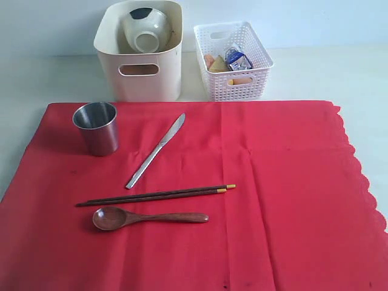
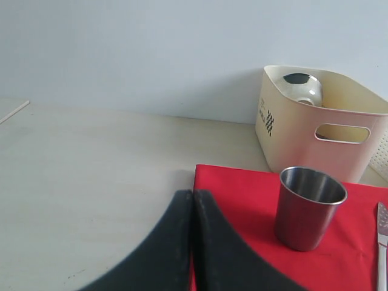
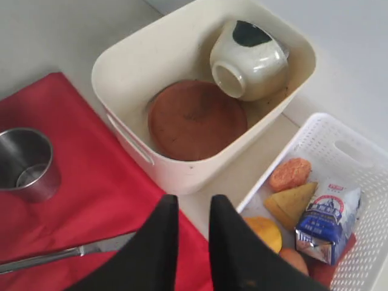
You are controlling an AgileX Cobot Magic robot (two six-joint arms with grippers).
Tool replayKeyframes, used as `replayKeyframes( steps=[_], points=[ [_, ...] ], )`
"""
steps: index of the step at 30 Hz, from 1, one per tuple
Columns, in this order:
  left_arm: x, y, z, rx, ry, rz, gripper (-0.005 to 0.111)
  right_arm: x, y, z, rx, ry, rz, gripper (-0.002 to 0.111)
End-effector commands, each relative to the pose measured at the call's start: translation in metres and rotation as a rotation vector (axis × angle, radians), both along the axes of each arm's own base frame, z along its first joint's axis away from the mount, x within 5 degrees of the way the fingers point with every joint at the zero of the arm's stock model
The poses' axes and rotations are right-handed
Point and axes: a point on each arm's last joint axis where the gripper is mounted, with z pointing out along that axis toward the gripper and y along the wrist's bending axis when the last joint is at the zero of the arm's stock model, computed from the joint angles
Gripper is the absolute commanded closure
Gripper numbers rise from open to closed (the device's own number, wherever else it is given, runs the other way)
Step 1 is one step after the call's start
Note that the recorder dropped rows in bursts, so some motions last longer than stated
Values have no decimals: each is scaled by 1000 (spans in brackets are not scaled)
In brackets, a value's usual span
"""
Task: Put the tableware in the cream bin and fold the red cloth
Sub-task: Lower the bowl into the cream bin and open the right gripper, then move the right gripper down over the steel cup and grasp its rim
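Note:
The red cloth (image 1: 242, 200) lies spread flat. On it stand the steel cup (image 1: 97, 128), the silver knife (image 1: 156, 150), the yellow-tipped chopsticks (image 1: 156, 195) and the wooden spoon (image 1: 148, 217). Behind it, the cream bin (image 1: 138, 73) holds the pale green bowl (image 1: 145, 29), tipped on its side, and the brown plate (image 3: 197, 119). Neither gripper shows in the exterior view. My left gripper (image 2: 193, 195) is shut and empty, held level, pointing along the cloth's left edge. My right gripper (image 3: 193, 200) is open and empty, above the gap between the bin (image 3: 121, 66) and the basket.
A white lattice basket (image 1: 233, 85) stands right of the bin with a milk carton (image 3: 327, 221) and food pieces (image 3: 290, 174) inside. The cloth's scalloped edge (image 1: 364, 176) runs along the right. Bare pale table (image 2: 91, 176) lies left of the cloth.

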Motion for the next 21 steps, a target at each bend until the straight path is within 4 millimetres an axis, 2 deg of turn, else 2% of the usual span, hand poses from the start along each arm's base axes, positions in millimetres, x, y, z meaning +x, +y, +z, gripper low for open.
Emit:
replayKeyframes(
  steps=[1, 5, 13, 18, 21],
  points=[
    [0, 0, 1, -5, -10, 1, 104, -16, -8, 0, 2, 34, -1, 107],
    [0, 0, 1, -5, -10, 1, 104, -25, -9, -17, 23, 60, 33, 108],
    [0, 0, 1, -5, -10, 1, 104, -36, 9, -64, 193, 122, 215, 108],
    [0, 0, 1, -5, -10, 1, 104, -41, 34, -94, 156, 136, 268, 108],
    [0, 0, 1, -5, -10, 1, 104, -47, 57, -113, 115, 90, 272, 108]
  ],
)
